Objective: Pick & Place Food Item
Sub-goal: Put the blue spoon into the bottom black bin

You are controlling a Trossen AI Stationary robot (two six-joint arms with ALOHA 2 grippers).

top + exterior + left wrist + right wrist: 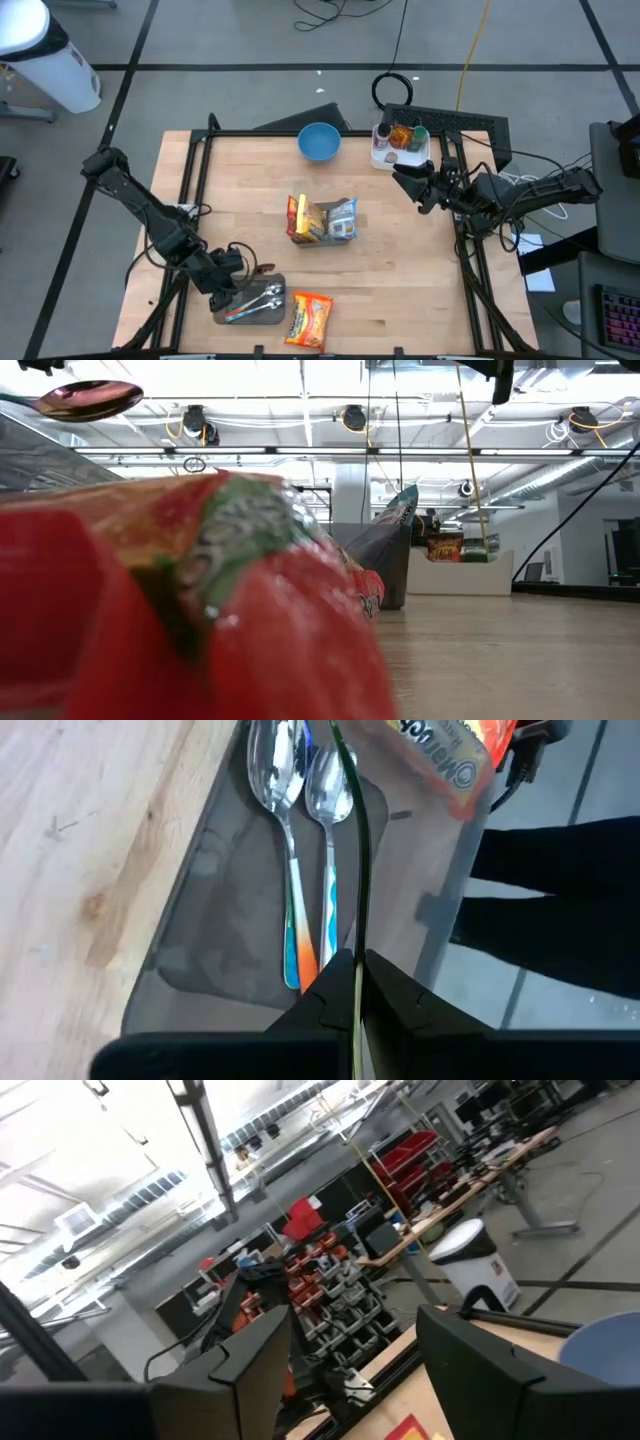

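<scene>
The orange-and-red noodle packet (309, 319) is lying flat at the lower middle of the high view, close to the desk's (400, 270) near edge, its glossy wrapper printed in yellow and white. In the low view the same packet (190, 600) is filling the left half of the frame as a red and green blur right at the lens. Just to its left a grey tray (225, 300) is holding three spoons (262, 297) with orange-and-blue handles, and the packet's edge is sitting just beside the tray, perhaps touching it.

The left gripper (222, 297) is hovering over the tray's left end, so the packet is lying to its right across the tray. Its fingers (400, 1005) are pressed together, pinching a thin dark strip that is running up the middle of the wrist view; what that strip is cannot be told.

Broad bare wood is lying open right of the packet and between it and the cluster of upright snack bags (322, 220) at the centre of the frame. A blue bowl (319, 142) is sitting at the upper middle by the far edge, and a white tray of bottles (400, 142) at the upper right.

The right gripper (408, 185) is hanging at the right side, well apart from the packet, its fingers (480, 1370) standing apart and holding nothing.
</scene>
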